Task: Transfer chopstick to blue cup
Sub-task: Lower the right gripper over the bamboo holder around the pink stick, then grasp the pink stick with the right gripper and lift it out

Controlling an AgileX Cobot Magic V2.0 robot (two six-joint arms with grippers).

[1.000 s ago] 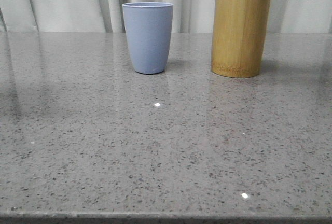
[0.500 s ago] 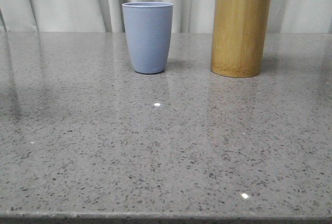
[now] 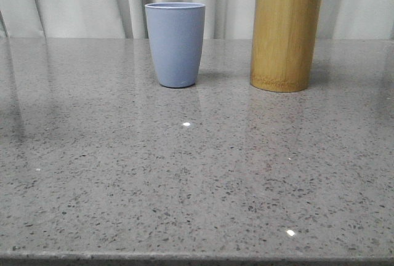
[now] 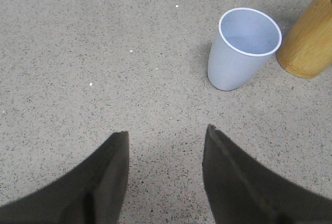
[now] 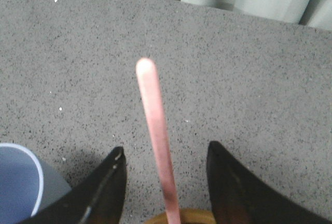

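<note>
Left gripper (image 4: pixel 165 142) jaws spread apart, right gripper (image 5: pixel 166 154) jaws spread apart, gripping nothing

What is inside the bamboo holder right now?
A pale pink chopstick stands in the bamboo holder, its upper end rising between the open right claw's fingers. The holder's wall hides its lower part and anything else inside. The blue cup looks empty.

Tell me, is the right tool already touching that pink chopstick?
Apart. The right wrist view shows the chopstick rising between the right tool's open fingers, grey table visible on both sides of it.
</note>
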